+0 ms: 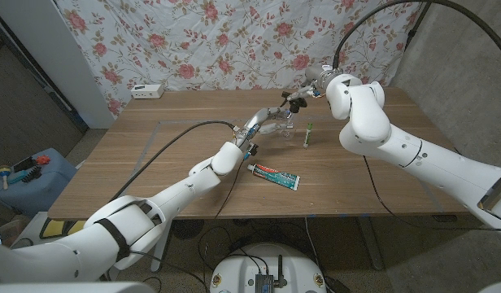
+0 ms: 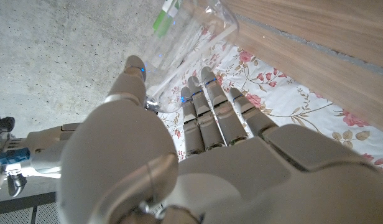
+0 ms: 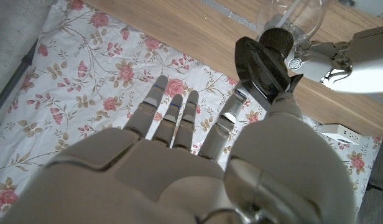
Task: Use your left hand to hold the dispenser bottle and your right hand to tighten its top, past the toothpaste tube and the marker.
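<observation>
- Head view: the toothpaste tube (image 1: 275, 176) lies flat on the wooden table (image 1: 153, 163), with the green-capped marker (image 1: 308, 135) well apart from it, nearer the far edge. A white power strip (image 1: 147, 91) sits by the floral cloth (image 1: 234, 41).
- Between them, the left hand (image 1: 263, 124) grips the clear dispenser bottle (image 1: 275, 126), which is tilted above the table; the right hand (image 1: 303, 96) meets its top.
- Left wrist view: the fingers (image 2: 207, 102) wrap the transparent, glossy plastic bottle.
- Right wrist view: the black pump top (image 3: 266, 62) is pinched between the thumb and a finger, while the other fingers (image 3: 173, 115) are spread and extended.
</observation>
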Motion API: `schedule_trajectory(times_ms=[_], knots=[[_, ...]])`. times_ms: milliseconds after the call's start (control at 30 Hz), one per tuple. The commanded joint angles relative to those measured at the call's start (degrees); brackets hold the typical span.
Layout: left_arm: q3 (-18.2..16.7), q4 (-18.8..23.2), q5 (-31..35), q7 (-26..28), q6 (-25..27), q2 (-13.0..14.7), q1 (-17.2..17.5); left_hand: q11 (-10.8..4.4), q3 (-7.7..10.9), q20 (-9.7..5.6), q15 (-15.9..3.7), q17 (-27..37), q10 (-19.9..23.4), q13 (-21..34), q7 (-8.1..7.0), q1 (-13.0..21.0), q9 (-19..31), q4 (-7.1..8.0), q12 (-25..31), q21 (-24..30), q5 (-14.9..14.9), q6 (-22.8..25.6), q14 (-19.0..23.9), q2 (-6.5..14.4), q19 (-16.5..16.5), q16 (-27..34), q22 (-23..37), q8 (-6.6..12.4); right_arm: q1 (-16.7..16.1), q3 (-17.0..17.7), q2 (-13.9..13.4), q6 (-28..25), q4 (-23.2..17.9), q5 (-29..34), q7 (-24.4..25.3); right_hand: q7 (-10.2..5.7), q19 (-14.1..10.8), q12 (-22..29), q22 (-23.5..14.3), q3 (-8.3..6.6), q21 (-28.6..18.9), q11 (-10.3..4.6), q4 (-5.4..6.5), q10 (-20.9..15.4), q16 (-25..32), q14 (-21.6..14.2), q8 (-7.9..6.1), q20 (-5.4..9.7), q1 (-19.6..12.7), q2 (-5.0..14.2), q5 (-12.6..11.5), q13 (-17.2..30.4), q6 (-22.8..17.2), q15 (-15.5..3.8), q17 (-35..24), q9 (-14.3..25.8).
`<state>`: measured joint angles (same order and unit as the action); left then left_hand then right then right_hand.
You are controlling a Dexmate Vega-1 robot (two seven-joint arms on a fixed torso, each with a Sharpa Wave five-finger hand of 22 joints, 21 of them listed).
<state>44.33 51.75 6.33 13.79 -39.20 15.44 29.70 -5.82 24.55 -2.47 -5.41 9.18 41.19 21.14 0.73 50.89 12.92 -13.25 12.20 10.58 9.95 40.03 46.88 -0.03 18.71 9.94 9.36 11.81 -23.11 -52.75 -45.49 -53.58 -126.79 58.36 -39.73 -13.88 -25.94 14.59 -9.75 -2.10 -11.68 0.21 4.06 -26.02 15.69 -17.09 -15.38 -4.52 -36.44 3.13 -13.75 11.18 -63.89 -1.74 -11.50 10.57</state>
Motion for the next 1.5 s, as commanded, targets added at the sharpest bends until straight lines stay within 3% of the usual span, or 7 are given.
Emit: schedule_trajectory(times_ms=[33, 200, 433, 867, 1200, 1500], knots=[[-0.12, -0.07, -0.06, 0.14, -0.16, 0.07, 0.05, -0.34, 4.71, -2.53, -4.18, 0.26, 0.32, 0.16, -2.59, -2.28, 0.15, 4.33, 0.40, 0.07, 0.29, 3.44, 0.32, 3.47, -0.14, 0.38, 0.18, 0.27, -4.45, 6.19, 2.23, 4.22, 0.10, 2.48, -1.76, 6.08, 0.44, -0.64, -0.17, 0.61, 0.54, 0.49, 0.21, -0.30, -0.66, 0.02, 1.85, -0.63, 0.52, -0.66, -0.17, 0.21, -2.07, 0.32, -0.26, 0.25], [-0.19, 0.04, -0.16, 0.08, -0.07, 0.19, 0.17, -0.20, 4.70, -2.55, -4.14, 0.25, 0.34, 0.15, -2.56, -2.33, 0.15, 4.35, 0.40, 0.07, 0.29, 3.46, 0.30, 3.45, -0.14, 0.36, 0.18, 0.28, -5.20, 7.91, 2.68, 5.88, 0.10, 1.74, -2.72, 5.24, 1.20, -2.23, -0.19, 1.03, 0.76, 1.03, 0.33, 2.61, -1.47, 0.82, 3.91, -1.00, 1.16, -0.85, -0.20, 0.29, 2.90, 0.88, -0.41, 0.39], [-0.28, 0.29, -0.25, 0.07, 0.05, 0.35, 0.41, -0.16, 4.73, -2.55, -4.14, 0.23, 0.43, 0.14, -2.59, -2.32, 0.15, 4.34, 0.43, 0.07, 0.30, 3.50, 0.23, 3.45, -0.14, 0.32, 0.18, 0.30, -5.69, 9.56, 3.06, 7.33, -0.01, 0.67, -4.17, 4.59, 2.85, -3.19, -0.19, 1.37, 1.06, 1.35, 0.17, 4.84, -2.60, 2.51, 5.27, -1.79, 1.45, -1.07, -0.35, 0.42, 9.03, 1.67, -0.51, 0.60], [-0.77, 2.01, -0.08, 0.42, 0.68, 1.19, 1.20, -0.26, 4.74, -2.55, -4.05, 0.24, 0.26, 0.13, -2.50, -2.36, 0.15, 4.37, 0.35, 0.06, 0.30, 3.46, 0.24, 3.48, -0.16, 0.34, 0.18, 0.28, -5.71, 11.33, 3.26, 8.77, -0.21, -2.38, -5.57, 3.80, 5.56, -3.85, -0.19, 1.50, 1.18, 1.69, -0.48, 8.55, -3.93, 5.75, 5.66, -2.17, 1.24, -1.03, -0.62, 0.59, 19.21, 3.08, -0.69, 0.84], [-1.73, 4.75, 0.51, 2.21, 1.41, 2.26, 2.91, -0.43, 4.76, -2.52, -4.08, 0.23, 0.28, 0.11, -2.55, -2.41, 0.15, 4.39, 0.35, 0.05, 0.29, 3.42, 0.21, 3.48, -0.20, 0.32, 0.18, 0.26, -8.26, 14.18, 2.73, 8.75, -1.82, -7.35, -0.23, 3.44, 6.75, -3.80, -0.18, 2.18, 1.02, 2.22, 0.21, 10.67, -4.15, 7.79, 5.92, -2.44, 3.10, -0.75, -0.53, 0.69, 27.26, 3.88, -1.03, 0.87], [-2.72, 7.84, 0.49, 2.80, 2.38, 3.49, 4.76, -0.25, 4.76, -2.54, -4.14, 0.23, 0.36, 0.12, -2.48, -2.44, 0.15, 4.39, 0.40, 0.04, 0.29, 3.34, 0.19, 3.48, -0.24, 0.32, 0.18, 0.23, -9.51, 14.85, 2.16, 7.04, -3.08, -10.98, 4.08, 3.59, 6.85, -3.69, -0.18, 2.48, 0.94, 2.40, 0.62, 11.09, -4.08, 8.13, 5.78, -2.26, 4.02, -0.57, -0.47, 0.71, 29.22, 4.20, -1.12, 0.86]])
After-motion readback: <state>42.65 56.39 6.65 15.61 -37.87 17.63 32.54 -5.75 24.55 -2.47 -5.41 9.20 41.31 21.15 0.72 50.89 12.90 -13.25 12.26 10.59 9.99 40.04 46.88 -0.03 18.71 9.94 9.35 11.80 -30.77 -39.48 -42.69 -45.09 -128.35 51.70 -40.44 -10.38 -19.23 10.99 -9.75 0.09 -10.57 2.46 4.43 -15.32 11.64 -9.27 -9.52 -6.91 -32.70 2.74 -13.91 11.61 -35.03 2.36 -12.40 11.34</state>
